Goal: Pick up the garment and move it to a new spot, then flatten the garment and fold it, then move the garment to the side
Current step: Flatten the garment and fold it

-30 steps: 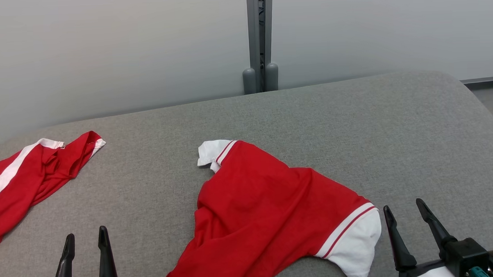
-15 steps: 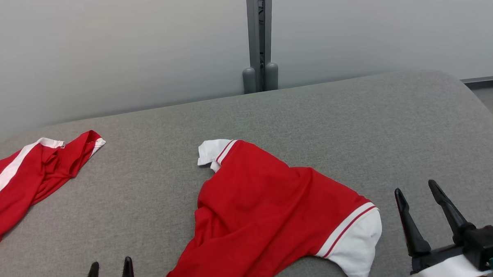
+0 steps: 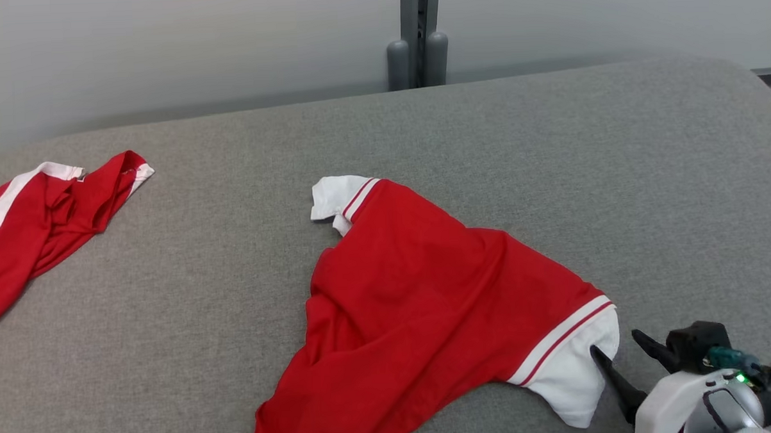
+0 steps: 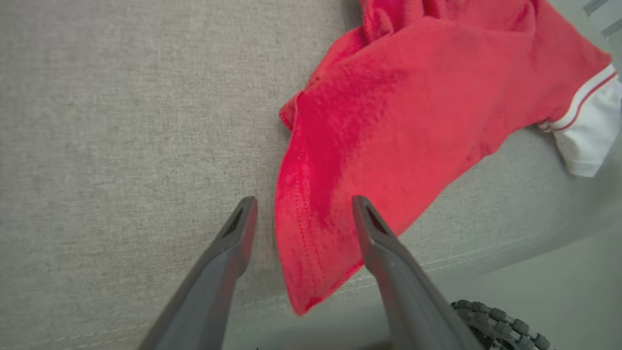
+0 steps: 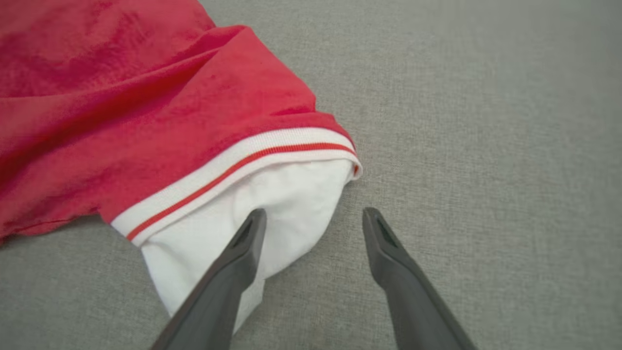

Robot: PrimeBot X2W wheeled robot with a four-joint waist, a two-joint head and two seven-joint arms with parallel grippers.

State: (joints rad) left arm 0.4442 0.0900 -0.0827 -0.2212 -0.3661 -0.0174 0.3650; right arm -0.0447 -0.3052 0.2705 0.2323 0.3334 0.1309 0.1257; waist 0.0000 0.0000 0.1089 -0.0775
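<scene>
The garment (image 3: 426,292) is a red shirt with white sleeve ends, lying crumpled in the middle of the grey table (image 3: 550,146). My right gripper (image 3: 620,349) stands open at the lower right, beside the near white sleeve end (image 3: 577,376). In the right wrist view the right gripper (image 5: 315,218) has one finger over that white sleeve end (image 5: 291,194) and the other over bare table. In the left wrist view my left gripper (image 4: 303,209) is open, its fingers either side of the garment's red hem (image 4: 311,243) near the table's front edge.
A second red garment with a white stripe (image 3: 33,216) lies at the table's left end. A grey post (image 3: 418,42) stands behind the table against the pale wall. The table's front seam (image 4: 437,265) runs just below the hem, with floor beyond.
The head camera has tilted down, shifting the whole picture. My left gripper has sunk out of the head view's bottom edge. My right gripper has closed in on the white sleeve end.
</scene>
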